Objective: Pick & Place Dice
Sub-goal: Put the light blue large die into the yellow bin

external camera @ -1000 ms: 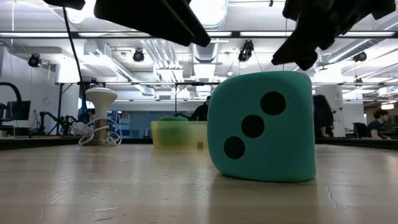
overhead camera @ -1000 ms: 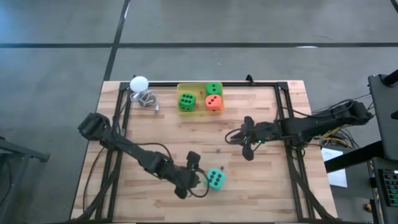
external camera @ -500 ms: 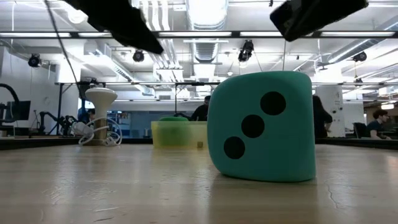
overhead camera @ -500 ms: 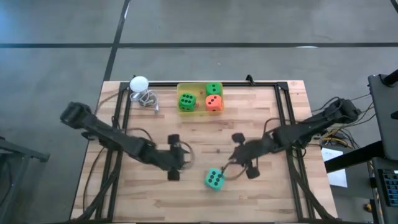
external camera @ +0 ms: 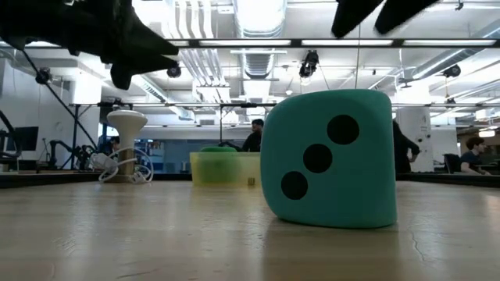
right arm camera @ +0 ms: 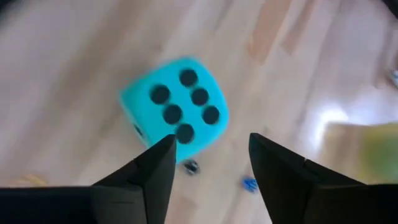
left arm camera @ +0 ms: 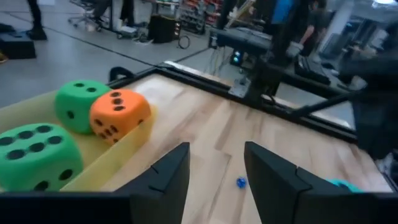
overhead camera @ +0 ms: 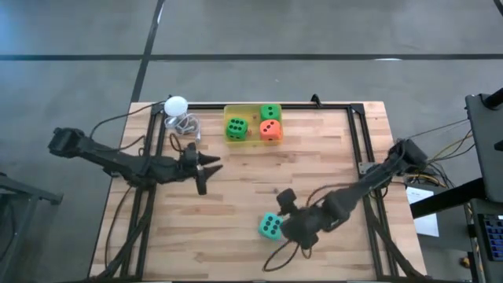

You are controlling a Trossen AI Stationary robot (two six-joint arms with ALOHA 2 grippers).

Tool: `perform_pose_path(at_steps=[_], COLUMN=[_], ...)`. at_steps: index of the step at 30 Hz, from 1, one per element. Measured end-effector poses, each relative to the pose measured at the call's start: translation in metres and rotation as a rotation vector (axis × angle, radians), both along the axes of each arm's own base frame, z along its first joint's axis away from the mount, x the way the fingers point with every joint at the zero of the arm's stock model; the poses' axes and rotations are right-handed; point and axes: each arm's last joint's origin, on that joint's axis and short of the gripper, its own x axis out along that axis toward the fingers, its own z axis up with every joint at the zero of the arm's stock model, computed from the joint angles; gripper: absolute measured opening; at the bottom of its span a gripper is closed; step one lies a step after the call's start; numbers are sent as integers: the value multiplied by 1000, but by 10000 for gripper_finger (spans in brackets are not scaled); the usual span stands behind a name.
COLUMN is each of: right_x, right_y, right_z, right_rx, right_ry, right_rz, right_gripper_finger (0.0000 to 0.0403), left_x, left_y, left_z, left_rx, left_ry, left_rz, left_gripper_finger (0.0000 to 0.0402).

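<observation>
The teal die point(overhead camera: 270, 226) rests with one face on the wooden table near its front edge, six pips up point(right arm camera: 174, 109); it fills the low view point(external camera: 328, 160). My right gripper point(overhead camera: 288, 217) hovers open just to its right, pointing steeply down; the die lies beyond the fingertips point(right arm camera: 211, 162), untouched. My left gripper point(overhead camera: 206, 169) is open and nearly level over the table's left half, pointing to the right, past the yellow tray point(left arm camera: 112, 155). In the tray sit two green dice point(overhead camera: 236, 127) point(overhead camera: 269, 112) and an orange die point(overhead camera: 269, 130).
A white-topped stand with a white cable around it sits at the far left corner. A black frame point(overhead camera: 357, 134) borders the table. Small blue bits point(right arm camera: 250, 183) lie on the wood near the teal die. People stand in the room behind.
My left gripper has drawn back from the teal die toward the table's far left and rolled, now pointing to the right across the table. My right gripper has swung from the table's middle right toward the near edge and come over the teal die. The die stays in place.
</observation>
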Motion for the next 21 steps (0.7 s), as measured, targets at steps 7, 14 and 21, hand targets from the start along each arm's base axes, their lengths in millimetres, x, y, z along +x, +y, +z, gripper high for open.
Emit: perform_pose_path(at_steps=[7,14,21], right_x=[19,26,21], right_y=[23,43,53], right_z=[-22,-29,-33], right_rx=[-154,-96,-119], right_ry=[134,161,163], right_rz=[4,-1,69], right_gripper_finger=[216,226,227], left_x=[-5,-4,-4], left_y=[2,2,2], left_z=[4,3,3], left_rx=[4,31,59], left_ry=[-36,-25,-16], left_rz=[-7,-8,-13], left_gripper_finger=[156,156,156])
